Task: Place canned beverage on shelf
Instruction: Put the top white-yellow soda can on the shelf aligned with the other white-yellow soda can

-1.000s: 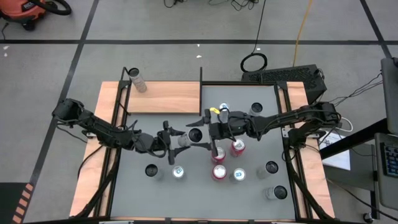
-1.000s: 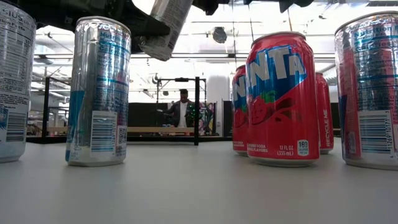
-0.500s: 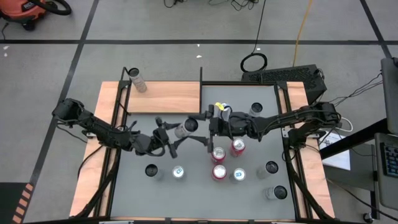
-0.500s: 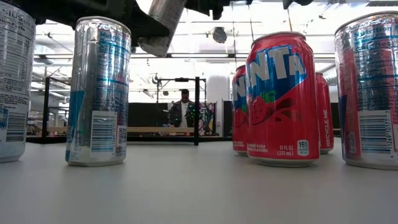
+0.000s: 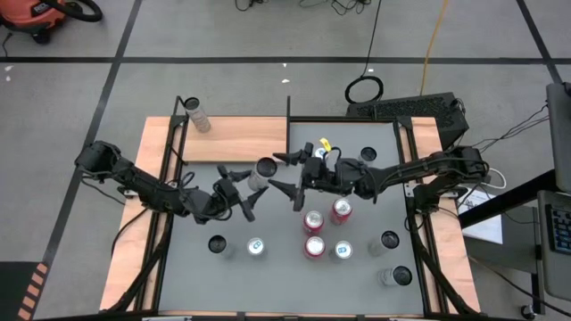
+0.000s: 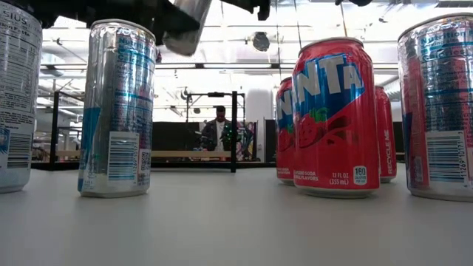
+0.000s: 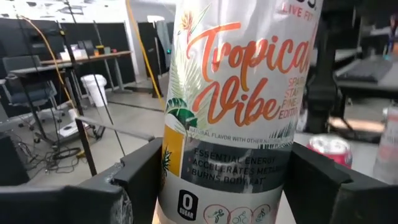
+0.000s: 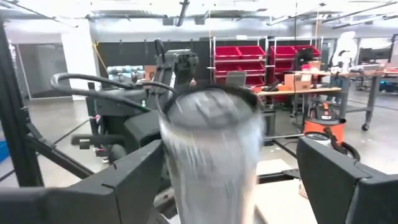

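A silver "Tropical Vibe" can (image 5: 262,175) is in the air over the table's middle, near the shelf's near edge, and my left gripper (image 5: 248,189) is shut on it. It fills the left wrist view (image 7: 236,106) and shows tilted at the top of the low view (image 6: 185,22). My right gripper (image 5: 282,174) is open. Its fingers stand on either side of the can's top end (image 8: 211,143) without touching. The shelf (image 5: 236,139), a wood-grain board with black posts, lies at the far left. A silver can (image 5: 198,115) stands in its far left corner. My left gripper pinches the can's side walls, on the lower part of its body (image 7: 186,186), between its two fingers (image 7: 134,180). The fingers come from the table's left, about level, and lie across the can. The can is lifted clear of the table and tilted.
Three red cans (image 5: 313,221) (image 5: 341,210) (image 5: 314,246) and several silver cans (image 5: 257,247) (image 5: 343,251) (image 5: 389,241) stand on the grey table's near half. In the low view they stand close by (image 6: 336,118) (image 6: 114,111). A person (image 6: 218,129) is in the room beyond.
My left gripper has carried the can toward the table's far edge and the shelf, and upward. In the low view the can has risen almost out of the picture. My right gripper has moved toward the far edge alongside it.
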Action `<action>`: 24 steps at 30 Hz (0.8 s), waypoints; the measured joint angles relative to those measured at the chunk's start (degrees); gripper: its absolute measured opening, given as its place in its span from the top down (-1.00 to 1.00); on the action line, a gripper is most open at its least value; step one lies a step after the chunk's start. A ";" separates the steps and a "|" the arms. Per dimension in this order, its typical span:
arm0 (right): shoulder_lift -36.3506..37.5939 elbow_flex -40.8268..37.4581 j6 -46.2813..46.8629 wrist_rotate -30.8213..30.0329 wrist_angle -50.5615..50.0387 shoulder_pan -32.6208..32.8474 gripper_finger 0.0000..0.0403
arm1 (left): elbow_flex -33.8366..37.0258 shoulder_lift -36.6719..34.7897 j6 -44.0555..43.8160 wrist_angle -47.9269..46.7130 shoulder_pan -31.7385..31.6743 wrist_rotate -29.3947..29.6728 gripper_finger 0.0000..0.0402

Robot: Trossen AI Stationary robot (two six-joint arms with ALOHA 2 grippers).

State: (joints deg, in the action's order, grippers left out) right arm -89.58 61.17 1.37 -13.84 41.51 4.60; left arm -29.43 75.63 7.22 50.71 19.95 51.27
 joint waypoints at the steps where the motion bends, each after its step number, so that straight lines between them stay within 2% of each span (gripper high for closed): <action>1: -0.24 0.00 -0.20 -0.07 0.98 0.00 -0.51 | -0.03 -0.04 0.52 0.76 -0.23 0.04 -0.33; 15: -4.87 0.00 -1.19 -1.13 10.94 -2.15 -0.50 | -0.04 -0.04 0.66 1.36 -2.05 1.78 -0.33; 24: -4.87 0.00 -1.81 -1.14 13.05 -3.87 -0.34 | -0.04 -0.04 0.64 1.52 -4.87 1.72 -0.33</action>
State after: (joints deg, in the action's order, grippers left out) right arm -94.45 61.17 -0.44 -14.98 54.56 0.73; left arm -29.47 75.59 7.86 52.23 15.08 52.99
